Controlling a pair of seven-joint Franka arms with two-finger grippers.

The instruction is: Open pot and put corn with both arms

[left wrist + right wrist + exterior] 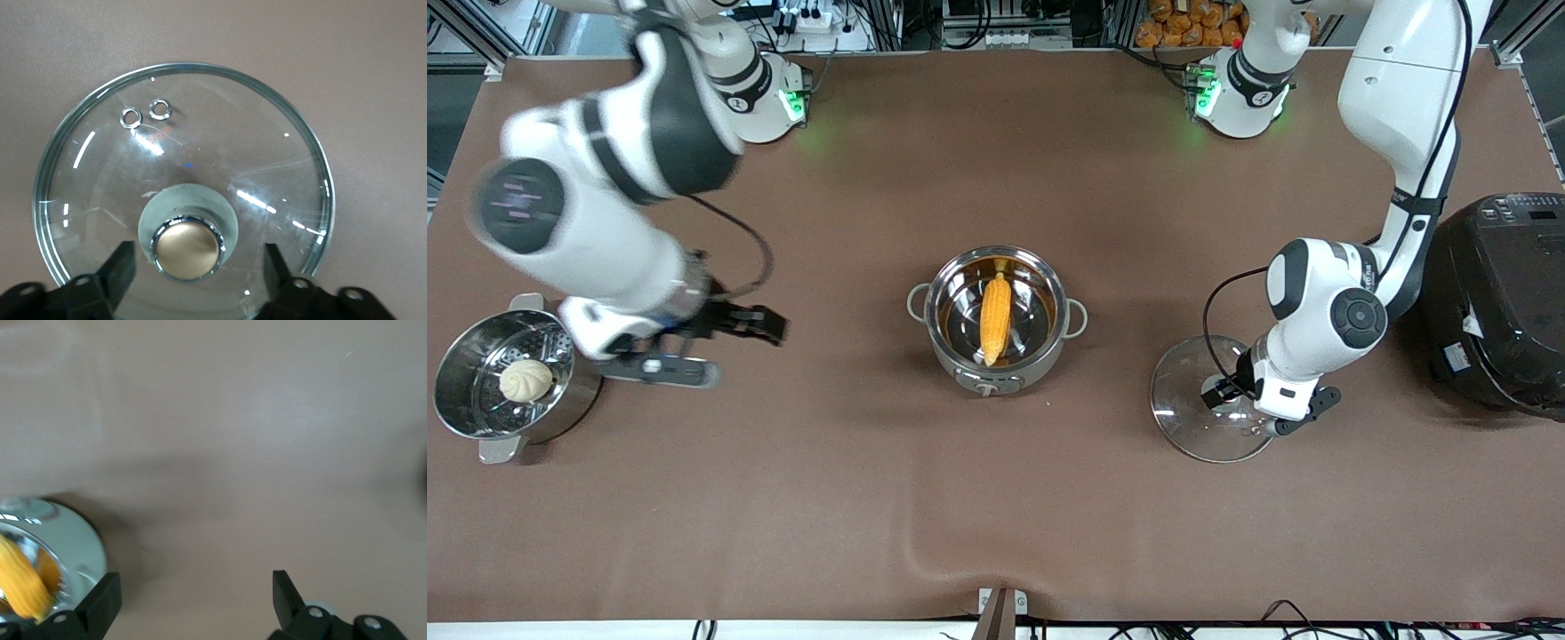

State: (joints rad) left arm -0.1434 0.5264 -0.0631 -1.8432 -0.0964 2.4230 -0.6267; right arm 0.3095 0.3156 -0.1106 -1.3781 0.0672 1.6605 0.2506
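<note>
The steel pot (960, 342) stands uncovered mid-table, with the yellow corn (996, 318) lying inside it. Its glass lid (1183, 418) lies flat on the table toward the left arm's end. My left gripper (1223, 393) is right over the lid. In the left wrist view the lid (220, 153) fills the picture, and my left gripper (197, 267) is open with its fingers apart on either side of the copper knob (187, 250). My right gripper (769, 327) is open and empty over bare table, between the steamer pot and the pot. The right wrist view shows it (195, 597) with the pot (73, 543) and the corn (20, 583) at the edge.
A steel steamer pot (463, 400) holding a pale bun (526, 380) stands at the right arm's end. A big black rice cooker (1498, 302) stands at the left arm's end, beside the left arm. The brown table cover has a wrinkle (925, 533) near the front edge.
</note>
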